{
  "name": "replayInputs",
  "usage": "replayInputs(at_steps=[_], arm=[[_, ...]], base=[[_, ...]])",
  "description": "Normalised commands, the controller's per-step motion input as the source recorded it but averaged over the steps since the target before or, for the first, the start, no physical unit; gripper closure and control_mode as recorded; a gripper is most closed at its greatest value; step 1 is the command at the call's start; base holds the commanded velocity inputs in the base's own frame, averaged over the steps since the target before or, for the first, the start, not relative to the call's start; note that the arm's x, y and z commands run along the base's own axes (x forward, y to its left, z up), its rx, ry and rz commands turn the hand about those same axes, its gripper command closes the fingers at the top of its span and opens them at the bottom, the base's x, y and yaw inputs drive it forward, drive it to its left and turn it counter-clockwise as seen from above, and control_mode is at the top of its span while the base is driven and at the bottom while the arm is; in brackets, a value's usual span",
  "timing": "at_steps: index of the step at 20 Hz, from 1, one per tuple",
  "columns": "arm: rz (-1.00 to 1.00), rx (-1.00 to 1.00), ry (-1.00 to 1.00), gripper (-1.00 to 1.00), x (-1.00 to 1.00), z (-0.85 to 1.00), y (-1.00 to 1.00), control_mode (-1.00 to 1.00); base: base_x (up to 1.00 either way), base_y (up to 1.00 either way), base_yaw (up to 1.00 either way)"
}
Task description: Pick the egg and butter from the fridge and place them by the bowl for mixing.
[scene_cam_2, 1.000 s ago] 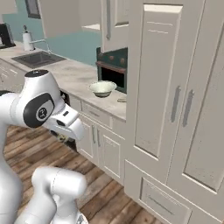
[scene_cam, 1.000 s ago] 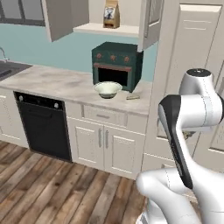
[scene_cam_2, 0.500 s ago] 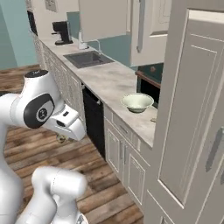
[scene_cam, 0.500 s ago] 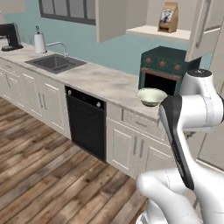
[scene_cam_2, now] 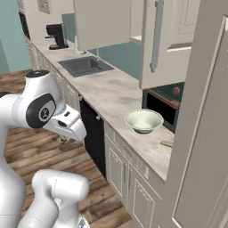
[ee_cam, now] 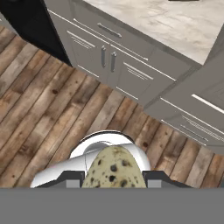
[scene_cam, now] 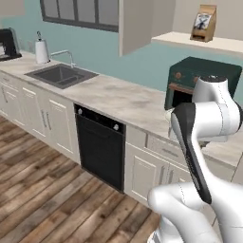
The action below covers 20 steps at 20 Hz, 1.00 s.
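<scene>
Your gripper (ee_cam: pixel 113 181) is clamped on the egg (ee_cam: pixel 113 169), a pale speckled one that sits low at the 6 o'clock edge of the hand view, between the two dark finger tips. Past the egg, the hand camera looks down on the wood plank floor (ee_cam: pixel 52 109), with cream cabinet doors and drawers (ee_cam: pixel 109 57) running from 10 o'clock to 4 o'clock and a strip of marbled countertop (ee_cam: pixel 175 22) at 1 o'clock.

In the right base view you see the bowl (scene_cam_2: pixel 144 120) on that countertop, at about 3 o'clock from the arm's white elbow and well apart from it. It is pale cream-green, upright, and stands just in front of the dark green toaster oven (scene_cam_2: pixel 167 100). A small flat yellowish piece (scene_cam_2: pixel 167 143) lies on the counter at the bowl's 4 o'clock, near the toaster oven; you cannot tell what it is. A tall cream cupboard panel (scene_cam_2: pixel 200 133) fills the right side of that view.

In the left base view the black dishwasher (scene_cam: pixel 100 147) sits under the counter at centre, the sink (scene_cam: pixel 60 75) with its tap at 10 o'clock, and the toaster oven at 2 o'clock, partly behind the arm. A brown bag (scene_cam: pixel 202 23) stands on the open shelf above it.
</scene>
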Motion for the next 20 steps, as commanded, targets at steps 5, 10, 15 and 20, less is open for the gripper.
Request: replayInputs(at_steps=[5,10,15,20], arm=[[0.0,0.0,0.0,1.0,0.0,0.0,0.0,1.0],[0.0,0.0,0.0,1.0,0.0,0.0,0.0,1.0],[0.0,0.0,0.0,1.0,0.0,0.0,0.0,1.0],[0.0,0.0,0.0,1.0,0.0,0.0,0.0,1.0]], base=[[0.59,0.21,-0.45],[0.5,0.25,-0.58],[0.5,0.24,-0.56],[0.51,0.32,-0.46]])
